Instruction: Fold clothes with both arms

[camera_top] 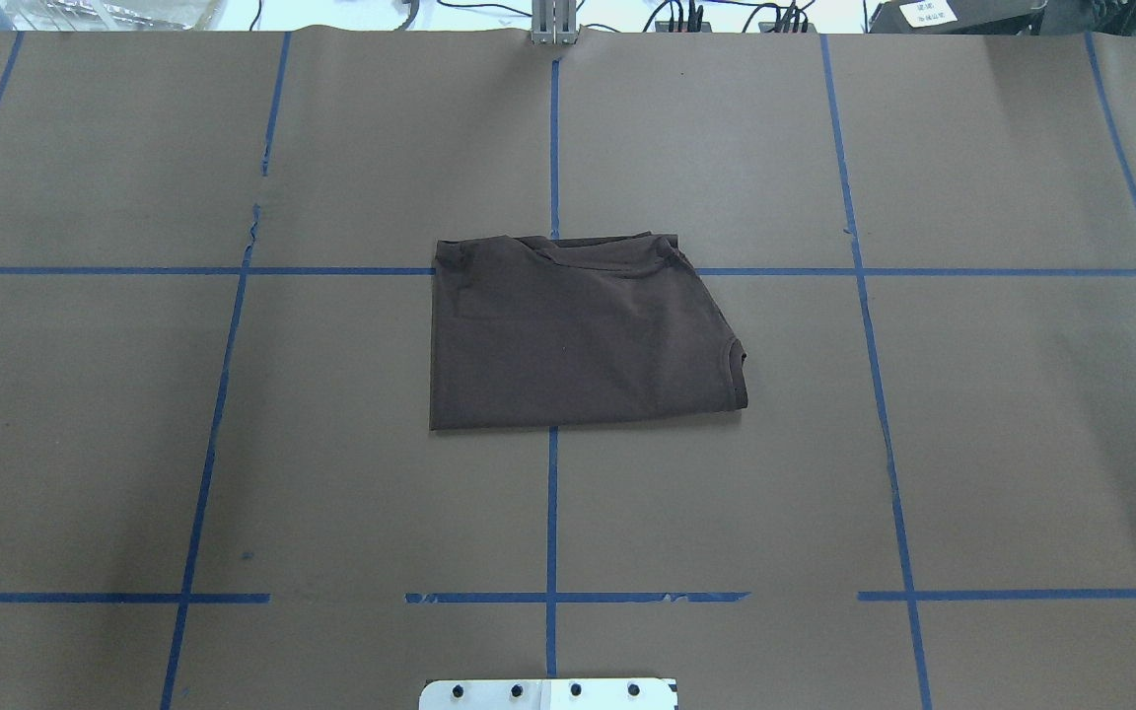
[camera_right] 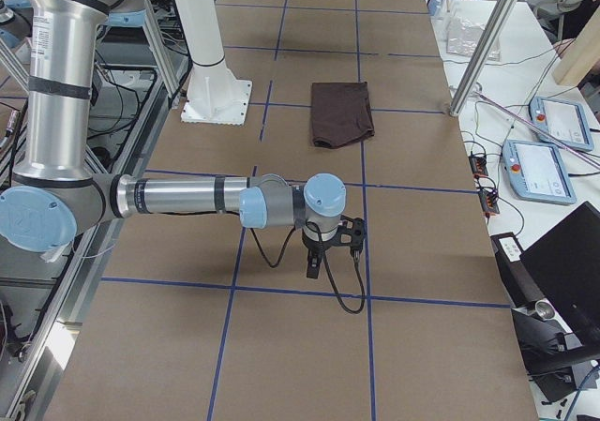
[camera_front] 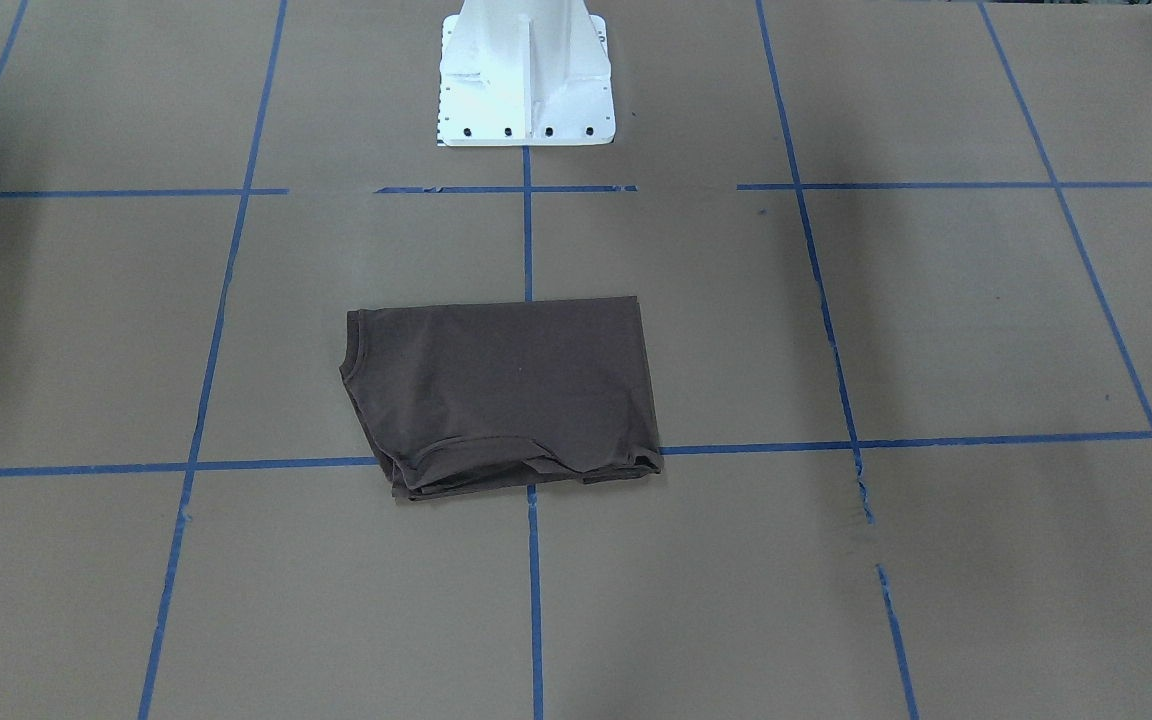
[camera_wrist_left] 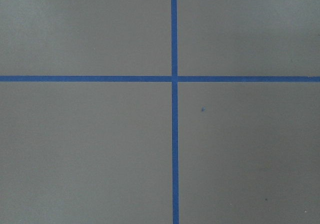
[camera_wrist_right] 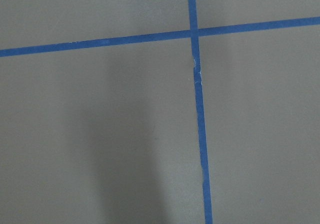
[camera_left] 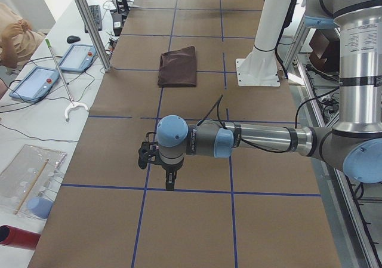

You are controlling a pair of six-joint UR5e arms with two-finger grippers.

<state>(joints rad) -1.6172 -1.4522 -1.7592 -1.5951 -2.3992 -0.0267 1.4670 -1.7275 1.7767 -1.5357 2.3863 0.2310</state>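
At the far left, the left end effector (camera_left: 170, 185) is hanging point-down over the bench (camera_top: 331, 493), which is papered in matte brown and gridded with blue tape (camera_wrist_left: 174, 134). It is showing only in a side view, so whether its jaws are standing wide or narrow I cannot tell. The shirt (camera_top: 578, 335) is lying to its right, well apart, at the middle of the bench, astride a tape line. It is sitting as a flat, folded, roughly rectangular pad of soft, matte, dark brown knit, its long axis running left to right. The edge nearer the robot is looking straight and clean, the far edge is bunching into loose layered folds, and a curved ribbed opening is showing at its right end. At the far right, the right end effector (camera_right: 313, 271) is likewise hanging point-down, the shirt lying to its left, well apart; its opening I cannot tell either. Neither end effector is looking clearly nearer, so any further fold is, I judge, calling for both to be coming inward along that long axis first.
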